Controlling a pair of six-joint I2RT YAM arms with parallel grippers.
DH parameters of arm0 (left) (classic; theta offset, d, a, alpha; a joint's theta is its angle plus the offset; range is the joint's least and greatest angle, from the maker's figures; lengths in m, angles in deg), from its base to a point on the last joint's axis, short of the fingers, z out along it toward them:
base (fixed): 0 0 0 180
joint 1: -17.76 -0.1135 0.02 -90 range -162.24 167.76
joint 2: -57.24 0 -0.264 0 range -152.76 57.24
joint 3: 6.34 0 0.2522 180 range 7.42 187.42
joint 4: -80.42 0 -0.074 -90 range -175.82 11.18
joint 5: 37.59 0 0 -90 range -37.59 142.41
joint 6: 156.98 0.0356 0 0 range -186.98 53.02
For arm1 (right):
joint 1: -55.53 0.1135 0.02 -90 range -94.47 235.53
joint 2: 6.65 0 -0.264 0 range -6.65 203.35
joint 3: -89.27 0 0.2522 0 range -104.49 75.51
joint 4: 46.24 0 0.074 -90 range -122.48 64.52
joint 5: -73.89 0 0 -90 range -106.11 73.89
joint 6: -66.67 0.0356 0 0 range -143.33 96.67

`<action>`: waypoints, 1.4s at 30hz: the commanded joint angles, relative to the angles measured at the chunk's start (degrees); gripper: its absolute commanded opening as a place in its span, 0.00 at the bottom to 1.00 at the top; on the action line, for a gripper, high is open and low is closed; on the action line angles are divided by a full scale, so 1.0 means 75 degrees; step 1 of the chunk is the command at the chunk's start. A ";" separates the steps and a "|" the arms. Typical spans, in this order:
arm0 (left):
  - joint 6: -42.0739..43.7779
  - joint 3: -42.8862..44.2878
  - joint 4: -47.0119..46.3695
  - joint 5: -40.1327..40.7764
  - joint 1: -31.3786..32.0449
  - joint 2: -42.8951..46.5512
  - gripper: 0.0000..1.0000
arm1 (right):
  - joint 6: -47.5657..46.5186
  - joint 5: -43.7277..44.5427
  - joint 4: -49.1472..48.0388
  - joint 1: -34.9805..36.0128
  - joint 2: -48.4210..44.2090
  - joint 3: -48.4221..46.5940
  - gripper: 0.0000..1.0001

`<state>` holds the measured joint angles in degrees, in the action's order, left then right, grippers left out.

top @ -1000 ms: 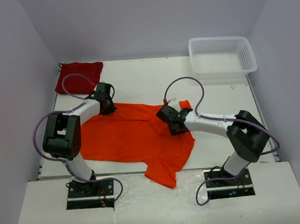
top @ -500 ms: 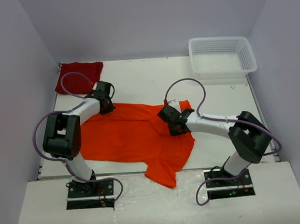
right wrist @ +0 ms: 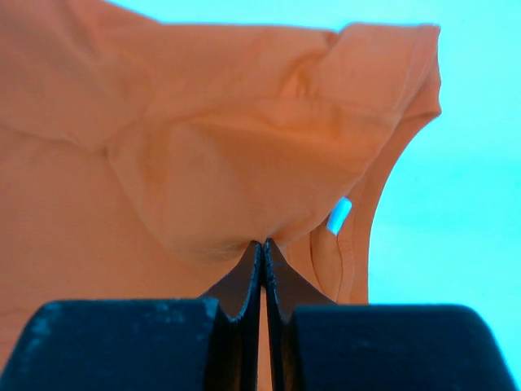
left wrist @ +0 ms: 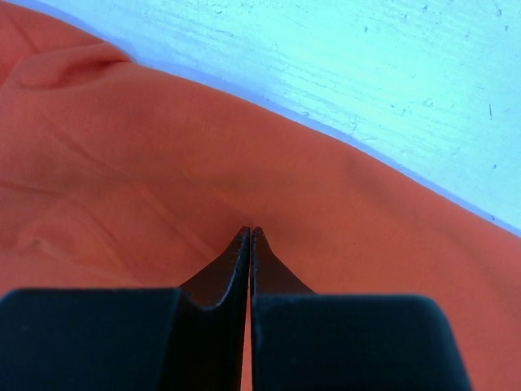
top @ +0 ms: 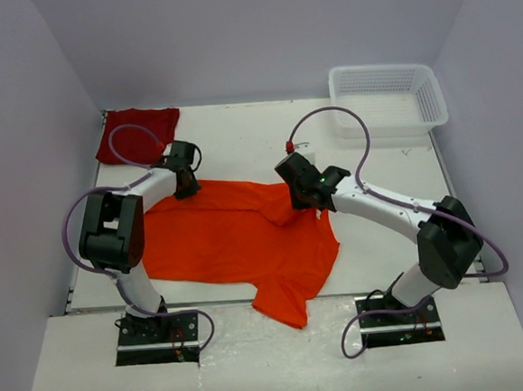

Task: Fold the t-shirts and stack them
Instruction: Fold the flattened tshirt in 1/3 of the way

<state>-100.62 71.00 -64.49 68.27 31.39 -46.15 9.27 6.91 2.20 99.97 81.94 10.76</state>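
Right wrist: orange t-shirt [right wrist: 203, 147] between tool [right wrist: 262, 243] tips

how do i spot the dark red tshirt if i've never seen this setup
Look at the white table and go to its far left corner, by the wall. The dark red t-shirt lies there as a small compact patch, darker and much smaller than the bright orange t-shirt spread across the middle.
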 commanded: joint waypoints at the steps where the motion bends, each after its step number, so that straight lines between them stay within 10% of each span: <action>1: 0.0138 0.0079 -0.0183 -0.0017 0.0046 0.0180 0.00 | -0.0455 0.0083 0.0111 -0.0230 0.0339 -0.0694 0.00; 26: 0.0947 -0.1562 -0.2630 -0.3672 0.1240 0.2009 0.12 | -0.1534 -0.1323 0.0228 -0.1297 0.2530 -0.3810 0.00; 42: 0.1087 -0.1726 -0.3780 -0.2678 0.3326 0.1598 0.18 | -0.1663 -0.2144 0.0345 -0.1590 0.3081 -0.4257 0.00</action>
<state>-94.13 59.70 -87.09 45.34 53.88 -36.58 -2.40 -6.66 4.19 88.76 104.44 -18.36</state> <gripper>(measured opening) 0.182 0.006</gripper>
